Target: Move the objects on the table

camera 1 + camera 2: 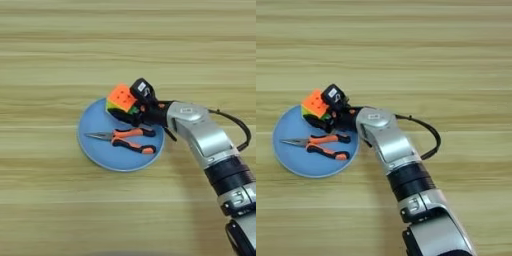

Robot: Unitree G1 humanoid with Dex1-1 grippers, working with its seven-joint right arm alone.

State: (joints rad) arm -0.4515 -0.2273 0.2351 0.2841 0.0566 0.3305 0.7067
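Pliers (125,140) are laid flat on the plate (97,152), just beside the cube (121,101), which is clenched by the claw (131,105) over the plate's far rim on the worktop (60,210).

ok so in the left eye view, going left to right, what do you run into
blue plate's left rim → needle-nose pliers lying on the plate, tips pointing left → puzzle cube over the plate's upper part → end effector at the cube → silver forearm running off toward the lower right
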